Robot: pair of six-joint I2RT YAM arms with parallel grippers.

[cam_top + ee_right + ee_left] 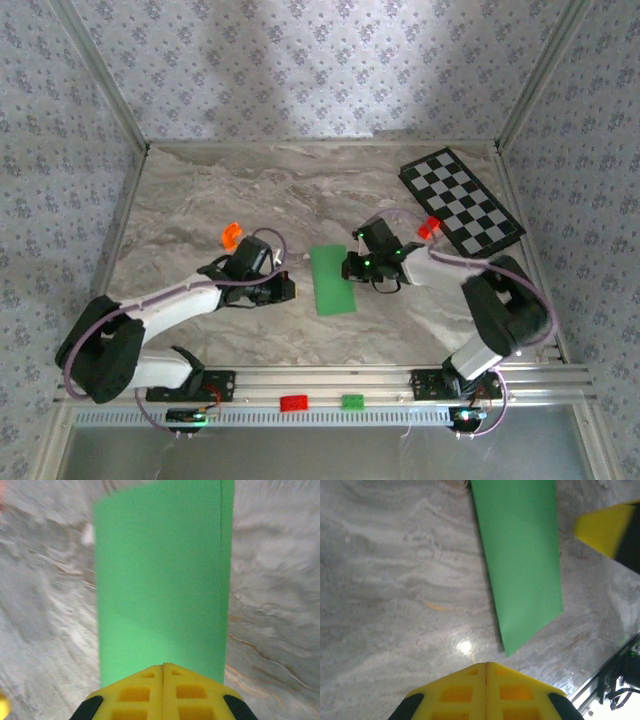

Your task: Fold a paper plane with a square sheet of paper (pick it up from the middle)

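Green paper (pixel 333 280) lies on the table (pixel 200 200) as a narrow doubled strip, left gripper (pixel 287 290) closed empty just beside it, right gripper (pixel 350 268) closed at its right edge: centre crease looks done, corner folds next, needing open jaws.

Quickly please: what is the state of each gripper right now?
Left gripper: closed, holding nothing.
Right gripper: closed, tips at the edge of the green paper; whether it pinches the sheet cannot be told.

Paper (pixel 333 280) lies between left gripper (pixel 289 288) and right gripper (pixel 349 266)
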